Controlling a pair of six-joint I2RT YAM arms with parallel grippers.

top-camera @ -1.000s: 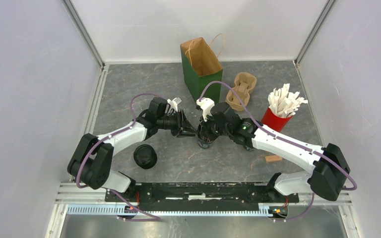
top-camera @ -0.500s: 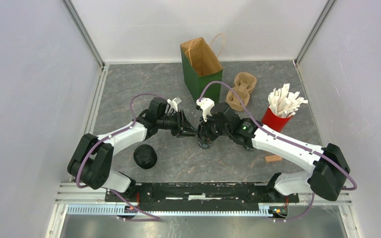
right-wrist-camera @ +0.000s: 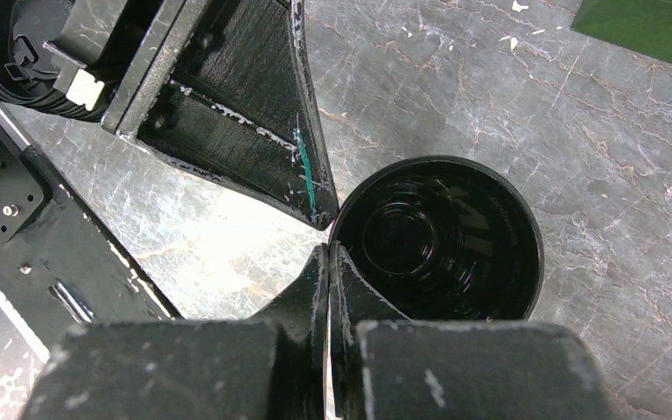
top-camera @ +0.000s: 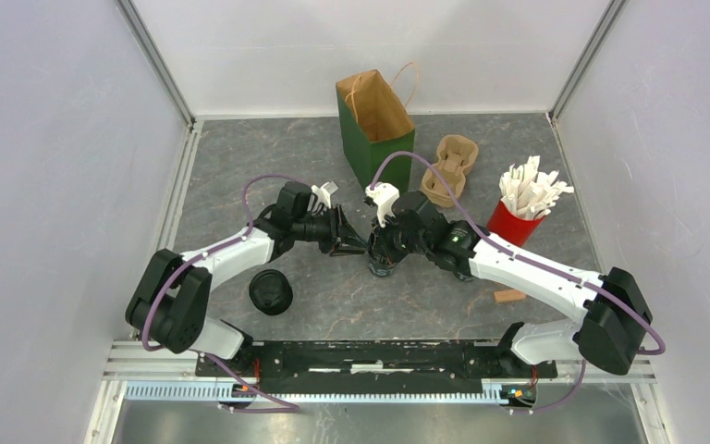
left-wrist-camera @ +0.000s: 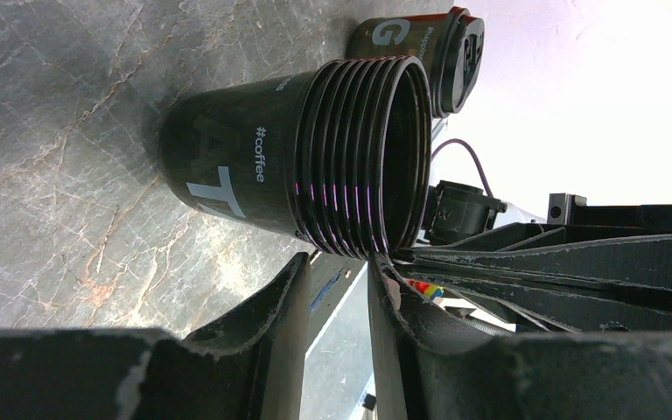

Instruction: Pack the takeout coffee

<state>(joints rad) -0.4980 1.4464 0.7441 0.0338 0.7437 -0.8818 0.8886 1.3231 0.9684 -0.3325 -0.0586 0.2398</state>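
A stack of nested black lidless coffee cups (top-camera: 381,262) (left-wrist-camera: 254,166) (right-wrist-camera: 437,236) stands upright mid-table, mouth up. My right gripper (top-camera: 384,250) (right-wrist-camera: 330,252) is shut on the stack's rim, one finger inside the mouth and one outside. My left gripper (top-camera: 353,246) (left-wrist-camera: 339,262) is open a little. Its fingertips (left-wrist-camera: 302,267) rest against the ridged rims from the left, and the gap between them is empty. A lidded black coffee cup (top-camera: 270,291) (left-wrist-camera: 433,52) stands near the right arm. The green paper bag (top-camera: 374,129) stands open at the back.
A tan pulp cup carrier (top-camera: 448,169) lies right of the bag. A red cup of white packets (top-camera: 520,208) stands behind the right arm. A small wooden piece (top-camera: 508,296) lies at the front right. White walls close in three sides.
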